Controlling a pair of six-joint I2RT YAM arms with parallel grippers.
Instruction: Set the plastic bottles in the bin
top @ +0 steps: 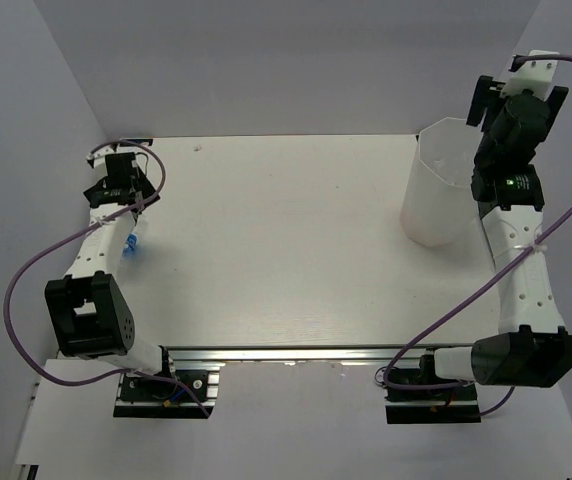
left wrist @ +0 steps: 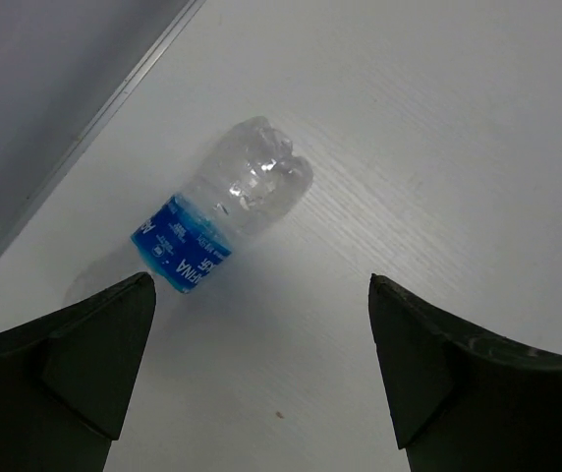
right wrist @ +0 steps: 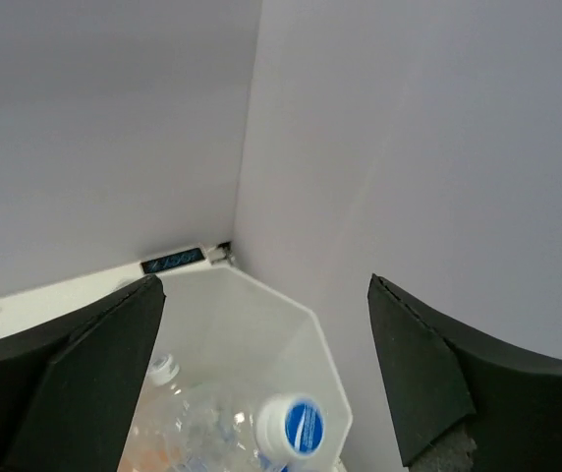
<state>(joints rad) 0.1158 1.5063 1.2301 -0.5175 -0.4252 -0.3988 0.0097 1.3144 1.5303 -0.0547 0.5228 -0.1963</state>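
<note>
**A:** Which step are we on?

**B:** Fetching a loose one, I'd judge. On the left side of the table a bottle lies on its side, close to the left wall.

**A:** Does the left gripper have it?

**B:** No. The left gripper hangs over it with its jaws spread wide and nothing between them. The bottle lies just ahead of the fingertips, touching neither. Its lobed base points away from the gripper. I can't see the cap.

**A:** So the next move?

**B:** Probably forward and down until the fingers straddle the body near the blue label, then a gentle squeeze. The plastic looks thin, so it may roll or crumple. The wall leaves little room on that side. After that, a long carry across to the far right.

**A:** And farther back?

**B:** The bin stands at the far right, by the corner. The right gripper hovers above its rim, jaws apart and empty. Inside are other bottles; I see two caps, though I can't tell the exact count.
</note>
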